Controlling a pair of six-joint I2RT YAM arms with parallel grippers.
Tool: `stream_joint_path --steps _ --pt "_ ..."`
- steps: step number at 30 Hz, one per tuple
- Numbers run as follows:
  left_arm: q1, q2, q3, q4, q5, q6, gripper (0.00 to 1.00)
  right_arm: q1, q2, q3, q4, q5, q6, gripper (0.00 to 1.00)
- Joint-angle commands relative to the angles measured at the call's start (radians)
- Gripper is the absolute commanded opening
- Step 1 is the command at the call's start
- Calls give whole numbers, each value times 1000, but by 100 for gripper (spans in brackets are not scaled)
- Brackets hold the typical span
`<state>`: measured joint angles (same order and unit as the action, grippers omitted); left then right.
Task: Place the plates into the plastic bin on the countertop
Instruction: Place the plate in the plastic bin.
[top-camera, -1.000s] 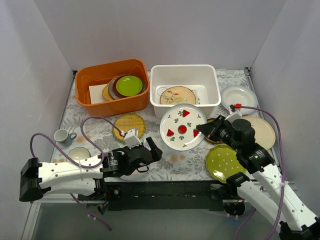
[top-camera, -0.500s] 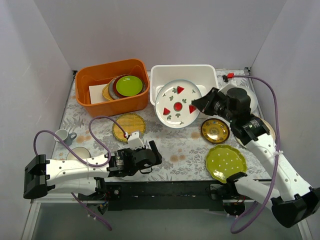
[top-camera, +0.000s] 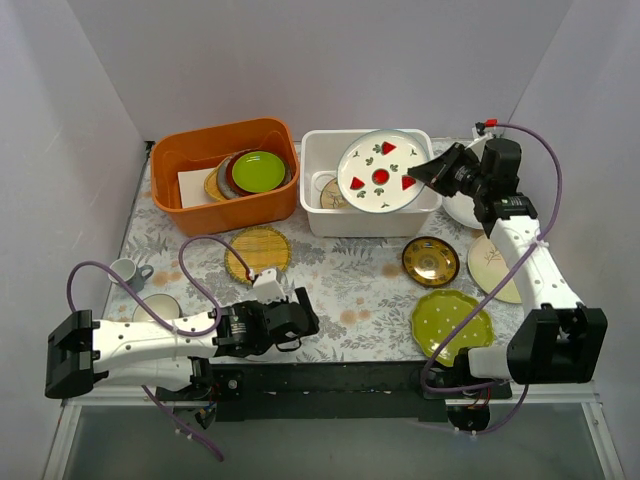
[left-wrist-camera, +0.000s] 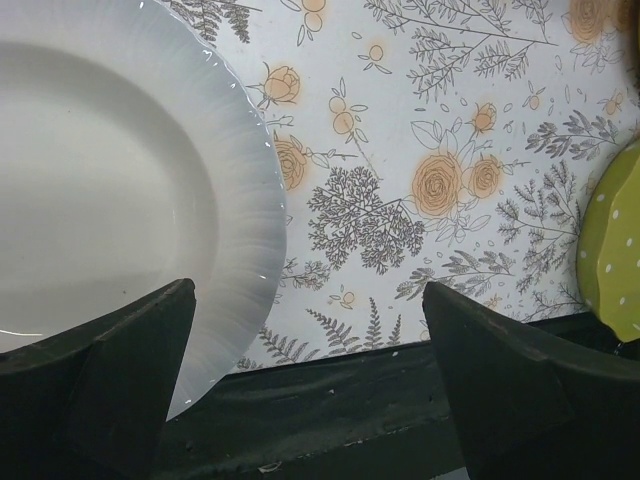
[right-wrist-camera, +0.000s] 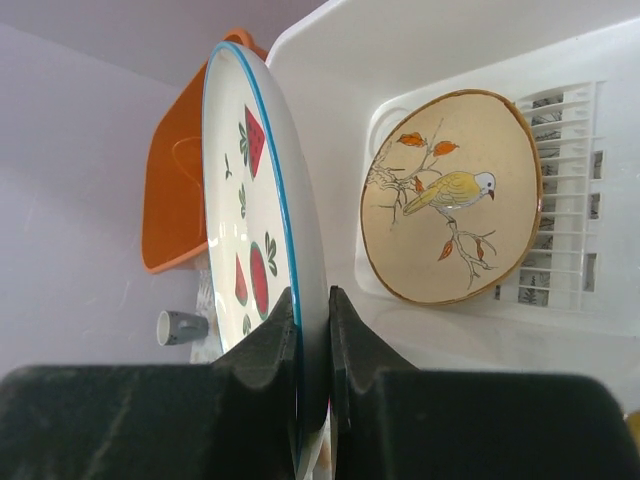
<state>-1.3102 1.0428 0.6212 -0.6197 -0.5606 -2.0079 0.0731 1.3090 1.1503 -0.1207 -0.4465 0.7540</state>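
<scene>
A floral tabletop boxed in by pale walls fills the overhead view. At its back, the right tool holds the red-motif plate tilted over the white plastic bin. The left tool sits low near the front edge.

From the left wrist, that tool's jaws stand wide apart and empty beside the rim of a plain white plate.

From the right wrist, the fingers pinch the red-motif plate edge-on by its thin rim, above the bird plate lying in the bin. So narrow a hold may slip. Let go from here, the plate could strike and chip the bird plate.
</scene>
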Motion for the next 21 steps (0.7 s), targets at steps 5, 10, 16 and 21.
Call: stream_joint_path --steps 5,10,16,21 --pt "-6 -52 -32 -9 -1 -120 98 -10 85 150 248 -179 108 1" --pt "-8 -56 -40 -8 1 -130 98 -10 119 154 239 -161 97 1" --pt "-9 -52 -38 -9 1 -132 98 -10 151 154 225 -133 79 1" --pt "-14 -52 -38 -8 2 -135 98 -7 187 160 217 -106 62 1"
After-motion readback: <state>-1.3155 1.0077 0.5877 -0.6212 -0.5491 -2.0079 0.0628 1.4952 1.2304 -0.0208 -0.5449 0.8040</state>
